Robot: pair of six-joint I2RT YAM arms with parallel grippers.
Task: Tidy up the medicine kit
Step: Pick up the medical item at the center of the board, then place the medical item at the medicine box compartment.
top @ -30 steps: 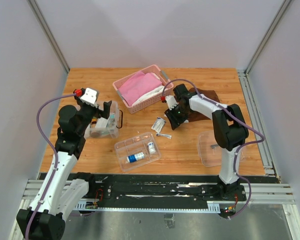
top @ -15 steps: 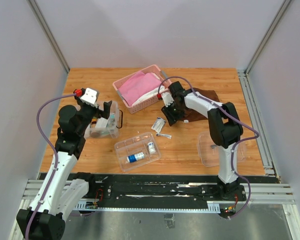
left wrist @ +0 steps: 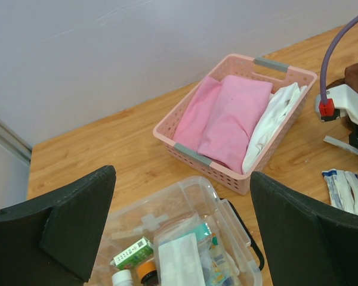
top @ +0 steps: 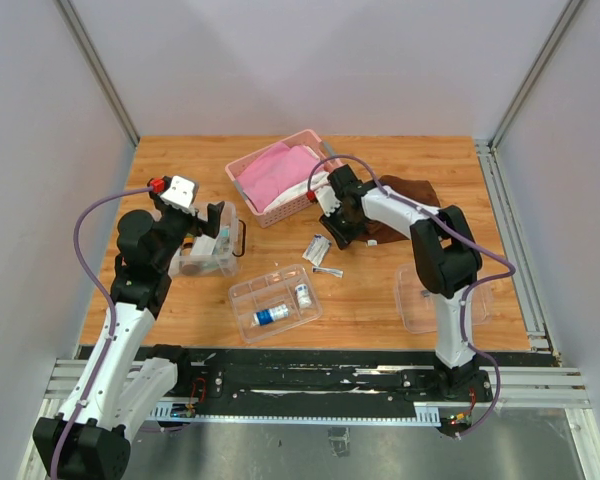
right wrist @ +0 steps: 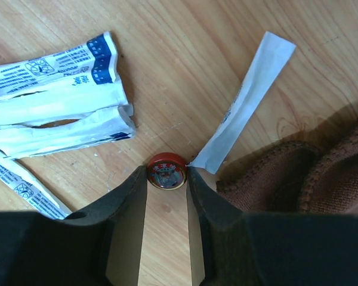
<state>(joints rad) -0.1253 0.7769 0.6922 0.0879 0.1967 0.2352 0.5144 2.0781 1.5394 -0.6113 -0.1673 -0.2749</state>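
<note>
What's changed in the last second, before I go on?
The right hand slid forward and left, toward the basket, and closed onto the red tin. The left hand, open over the box, has not moved; neither have the tray or packets.

Top cam: high, behind arm bases (top: 458, 378), looks down on whole table (top: 180, 160). Left wrist cam: faces forward over pink basket (left wrist: 215, 170), mid range, top sees it too. Right wrist cam: super close, pointing down on white packets (right wrist: 59, 98).
</note>
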